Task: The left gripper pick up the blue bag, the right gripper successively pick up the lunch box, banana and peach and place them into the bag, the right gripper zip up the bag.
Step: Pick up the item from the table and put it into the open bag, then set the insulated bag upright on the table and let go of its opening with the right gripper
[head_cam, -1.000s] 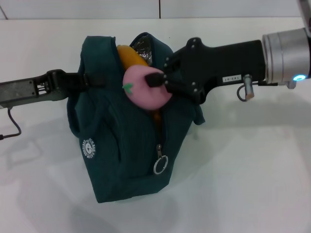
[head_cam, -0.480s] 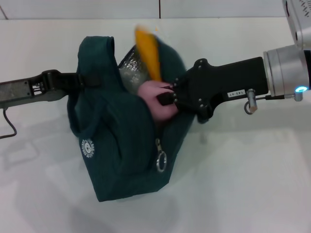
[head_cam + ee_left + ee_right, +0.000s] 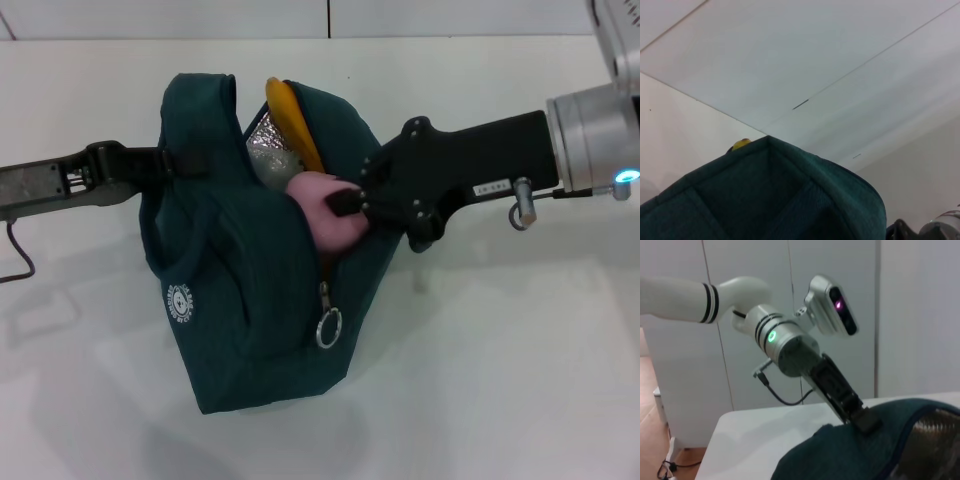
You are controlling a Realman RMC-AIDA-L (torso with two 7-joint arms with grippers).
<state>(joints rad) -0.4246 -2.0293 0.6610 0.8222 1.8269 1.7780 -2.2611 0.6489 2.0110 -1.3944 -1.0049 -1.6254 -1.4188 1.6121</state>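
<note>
The blue bag (image 3: 235,300) stands mid-table with its top unzipped and silver lining showing. My left gripper (image 3: 160,164) reaches in from the left and is shut on the bag's strap; it also shows in the right wrist view as the left gripper (image 3: 864,420) clamped on the bag's (image 3: 850,460) edge. The banana (image 3: 291,122) pokes up out of the opening, and its tip (image 3: 740,144) peeks over the bag (image 3: 765,200). My right gripper (image 3: 347,201) is at the opening, shut on the pink peach (image 3: 322,220), which sits half inside. The lunch box is hidden.
A zipper pull ring (image 3: 328,328) hangs on the bag's front seam. White table (image 3: 500,380) lies all around the bag. A black cable (image 3: 18,262) trails from the left arm at the table's left edge.
My right gripper has carried the peach from outside the bag's rim down into the opening. The banana swung up and now stands steeper, and the bag's top has spread wider.
</note>
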